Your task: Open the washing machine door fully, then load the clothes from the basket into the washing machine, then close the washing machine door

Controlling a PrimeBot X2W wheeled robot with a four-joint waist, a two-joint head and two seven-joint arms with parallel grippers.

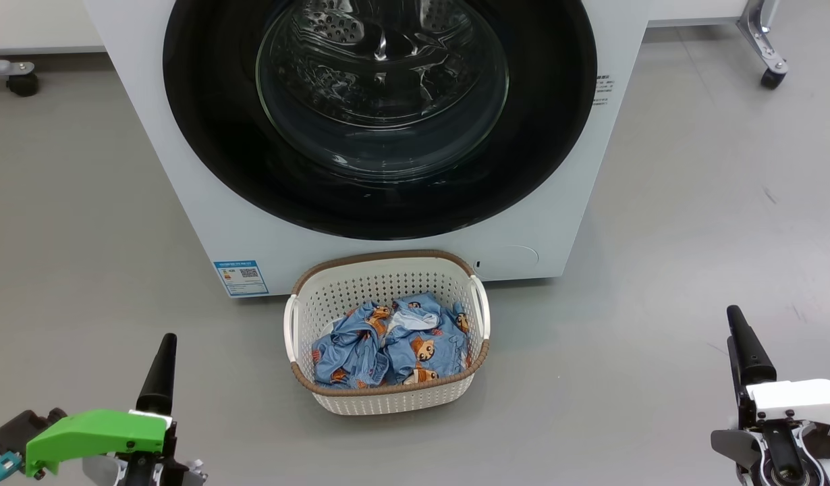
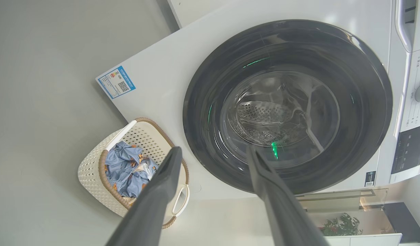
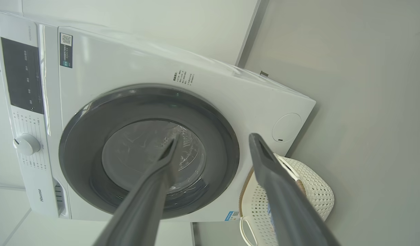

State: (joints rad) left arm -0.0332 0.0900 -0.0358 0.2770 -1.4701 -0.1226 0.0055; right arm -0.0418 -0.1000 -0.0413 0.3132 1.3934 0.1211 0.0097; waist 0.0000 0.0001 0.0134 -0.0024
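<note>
Grey floor (image 1: 698,223), machine set against the back. Stock as we find it, L to R.
1. left gripper (image 2: 214,151): low at L, well apart from the machine, fingers spread wide, holding nothing.
2. washing machine (image 1: 185,189): centre, w/ washing machine door (image 1: 206,115) shut flush against the front. Step one not begun.
3. basket (image 1: 388,402): on the floor just in front of the machine, below the door. The clothes (image 1: 388,344) are all heaped inside it, none loaded.
4. right gripper (image 3: 215,138): low at R, fingers likewise apart, empty.

We judge nothing done yet; opening, loading, closing all remain.
</note>
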